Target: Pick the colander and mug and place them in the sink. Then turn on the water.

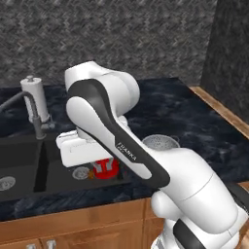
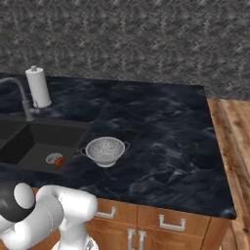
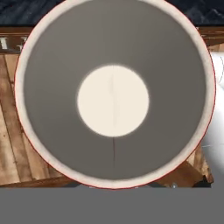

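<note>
The red mug (image 1: 108, 168) hangs in the air in front of the counter. My gripper (image 1: 102, 166) is shut on the mug, with light fingers over its rim. In the hand view the mug's grey inside with its white centre (image 3: 113, 100) is close up and a thin red line circles its pale rim. In the right base view a small orange-brown thing shows in the sink (image 2: 39, 141). The silver colander (image 1: 160, 142) (image 2: 105, 149) stands upright on the black counter just right of the sink. No water is in view.
A dark faucet (image 1: 34, 109) (image 2: 22, 97) rises behind the sink, with a white paper-towel roll (image 1: 36, 97) (image 2: 38, 88) beside it. The black marble counter (image 2: 161, 141) stretches right to a wooden edge. Wooden cabinets (image 2: 146, 219) run below the counter.
</note>
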### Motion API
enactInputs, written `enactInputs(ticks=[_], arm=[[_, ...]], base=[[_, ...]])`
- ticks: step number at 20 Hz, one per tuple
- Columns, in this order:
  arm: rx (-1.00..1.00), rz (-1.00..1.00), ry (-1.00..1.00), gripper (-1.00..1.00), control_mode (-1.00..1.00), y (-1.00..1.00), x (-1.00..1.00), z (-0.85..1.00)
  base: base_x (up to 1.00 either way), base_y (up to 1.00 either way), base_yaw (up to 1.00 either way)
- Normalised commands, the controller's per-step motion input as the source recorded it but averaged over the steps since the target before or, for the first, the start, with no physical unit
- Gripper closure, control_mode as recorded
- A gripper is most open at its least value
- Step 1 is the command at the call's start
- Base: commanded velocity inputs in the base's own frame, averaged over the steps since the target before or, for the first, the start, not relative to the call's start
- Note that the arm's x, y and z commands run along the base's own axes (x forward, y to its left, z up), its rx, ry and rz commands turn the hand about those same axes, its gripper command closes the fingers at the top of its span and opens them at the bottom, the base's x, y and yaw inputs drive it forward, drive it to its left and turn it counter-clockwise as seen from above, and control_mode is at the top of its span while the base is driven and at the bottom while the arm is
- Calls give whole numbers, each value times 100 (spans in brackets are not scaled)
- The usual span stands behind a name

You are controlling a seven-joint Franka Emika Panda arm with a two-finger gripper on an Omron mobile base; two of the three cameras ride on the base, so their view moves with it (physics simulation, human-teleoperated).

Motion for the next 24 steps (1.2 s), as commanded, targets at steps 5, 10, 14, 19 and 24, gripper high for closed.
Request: enactInputs(ticks=[5,10,14,19,24], arm=[[0,0,0,100,100,0,0,0],[0,0,0,100,100,0,0,0],[0,0,0,100,100,0,0,0],[0,0,0,100,100,0,0,0],[0,0,0,100,100,0,0,0]], base=[[0,100,0],[0,78,0],[23,56,0],[62,49,0],[15,90,-14]])
